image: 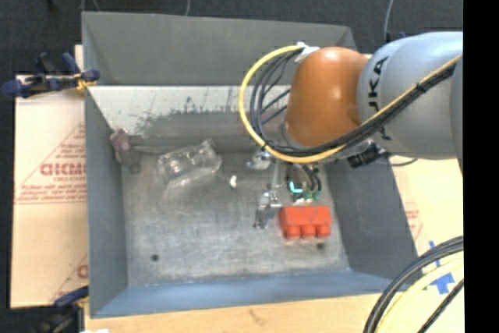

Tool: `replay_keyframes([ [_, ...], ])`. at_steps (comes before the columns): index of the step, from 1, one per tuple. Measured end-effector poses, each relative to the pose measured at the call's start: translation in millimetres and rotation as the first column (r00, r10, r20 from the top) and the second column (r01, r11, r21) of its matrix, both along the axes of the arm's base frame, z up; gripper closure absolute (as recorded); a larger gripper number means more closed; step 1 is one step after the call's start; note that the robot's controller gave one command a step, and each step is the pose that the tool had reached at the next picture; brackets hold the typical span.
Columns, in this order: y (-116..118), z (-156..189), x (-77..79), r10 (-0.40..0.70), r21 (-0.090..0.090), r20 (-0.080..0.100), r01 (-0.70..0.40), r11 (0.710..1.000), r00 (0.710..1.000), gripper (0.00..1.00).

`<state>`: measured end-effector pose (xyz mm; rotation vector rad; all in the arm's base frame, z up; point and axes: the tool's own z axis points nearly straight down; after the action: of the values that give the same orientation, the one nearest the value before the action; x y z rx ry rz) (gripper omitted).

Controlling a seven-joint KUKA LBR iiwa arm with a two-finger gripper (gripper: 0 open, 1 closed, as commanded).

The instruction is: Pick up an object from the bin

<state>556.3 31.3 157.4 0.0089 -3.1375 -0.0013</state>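
My gripper (267, 208) hangs low in the right half of the bin, below the arm's orange cover. Directly to its right a red block (306, 221) with three round bumps lies on the floor, close beside the gripper and not seen held by it. A tiny white bit (232, 182) lies just left of the gripper. Further left rests a crumpled clear plastic piece (188, 163).
A small dull purple-grey thing (122, 145) sits against the bin's back left wall. The arm and its cable loops cover the bin's back right part. Bare floor stretches across the front left of the bin.
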Motion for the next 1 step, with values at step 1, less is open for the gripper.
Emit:
replay_keyframes([
  [1,-77.2,-56.3,7.2,0.155,-0.004,0.002,-0.155,0.988,0.988,0.0],
])
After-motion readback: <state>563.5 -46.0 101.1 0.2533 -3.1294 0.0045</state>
